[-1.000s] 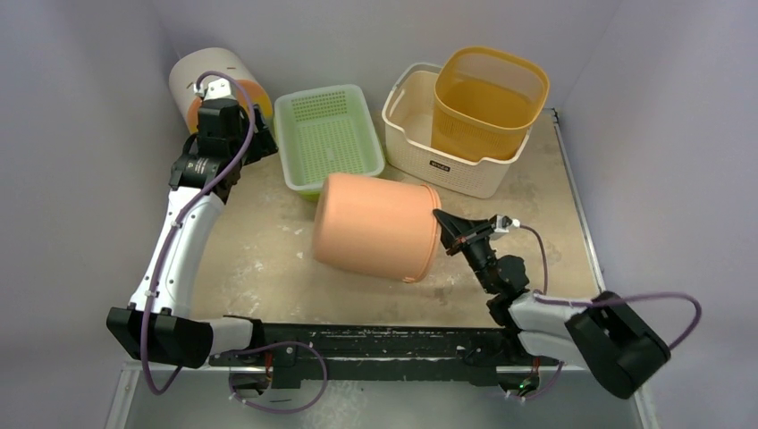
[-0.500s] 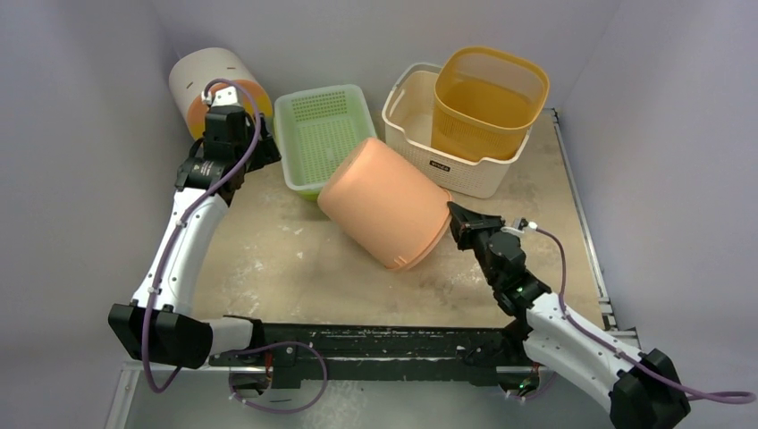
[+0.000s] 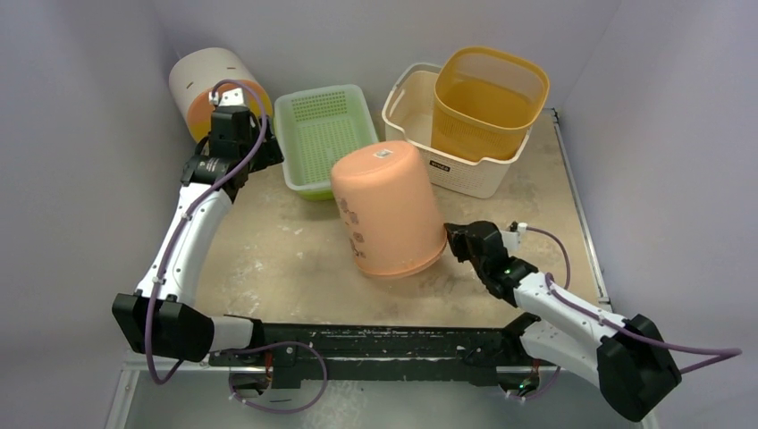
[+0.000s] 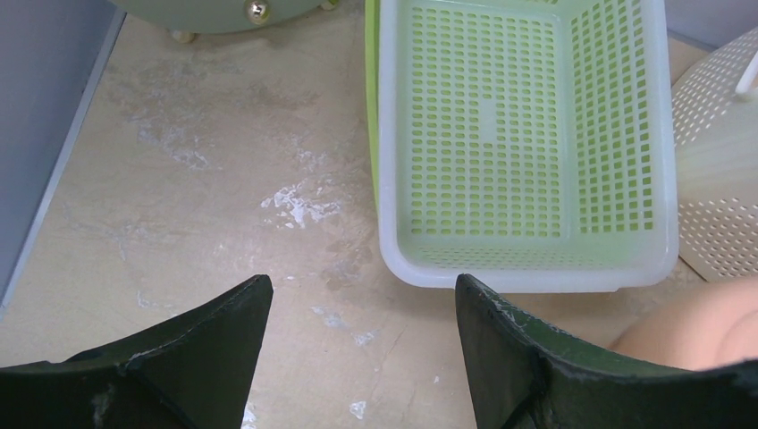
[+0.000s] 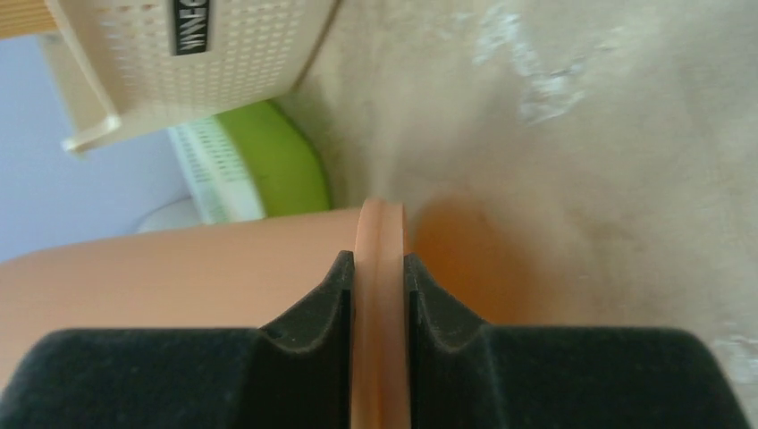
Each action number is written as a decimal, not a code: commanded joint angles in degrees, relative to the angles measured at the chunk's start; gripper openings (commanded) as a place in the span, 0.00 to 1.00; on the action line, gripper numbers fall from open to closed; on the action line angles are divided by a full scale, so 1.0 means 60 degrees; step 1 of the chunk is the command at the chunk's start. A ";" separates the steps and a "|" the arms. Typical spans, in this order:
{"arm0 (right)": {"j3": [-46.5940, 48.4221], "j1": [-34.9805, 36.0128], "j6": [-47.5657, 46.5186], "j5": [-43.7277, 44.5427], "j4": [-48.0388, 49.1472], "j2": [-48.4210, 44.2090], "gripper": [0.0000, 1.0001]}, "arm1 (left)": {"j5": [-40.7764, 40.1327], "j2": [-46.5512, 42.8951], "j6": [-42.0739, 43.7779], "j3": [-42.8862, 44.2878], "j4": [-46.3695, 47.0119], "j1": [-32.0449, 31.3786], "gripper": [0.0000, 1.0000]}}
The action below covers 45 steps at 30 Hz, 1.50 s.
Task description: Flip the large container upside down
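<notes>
The large peach container (image 3: 386, 210) stands nearly upside down in mid-table, base with a white label up and tilted toward the back, rim low at the front. My right gripper (image 3: 453, 239) is shut on its rim at the right side; the right wrist view shows the rim (image 5: 379, 268) pinched between both pads. My left gripper (image 4: 355, 299) is open and empty over bare table, just left of the green basket (image 4: 523, 134); in the top view it (image 3: 234, 143) hovers at the back left.
A green perforated basket (image 3: 326, 134) sits behind the peach container. A cream basket (image 3: 456, 165) holding a yellow bin (image 3: 487, 103) stands at back right. A white-and-orange cylinder (image 3: 210, 80) lies in the back left corner. Grey walls enclose the table.
The right gripper has swung the peach container from lying on its side to nearly upside down, base now upward. The left arm has barely moved.
</notes>
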 commanded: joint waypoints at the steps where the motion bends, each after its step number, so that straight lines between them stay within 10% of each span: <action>1: 0.0405 0.0046 -0.1209 0.0415 -0.2031 0.0504 0.21 | 0.0037 0.0020 0.0238 -0.0106 0.0477 -0.0064 0.72; 15: 0.1778 0.0058 -0.2608 0.0474 -0.2707 0.1607 0.30 | 0.0063 -0.0005 0.0384 -0.0206 0.0470 -0.0064 0.72; 27: 0.5164 0.0246 -0.6281 -0.0573 -0.3795 0.4439 0.64 | 0.1175 -0.0120 0.0250 0.0456 0.0485 -0.0064 0.76; 45: 1.0711 0.3657 -0.7481 -0.1886 -0.4510 0.9797 0.87 | 0.2028 -0.0725 -0.0401 0.1562 0.0636 -0.0079 0.77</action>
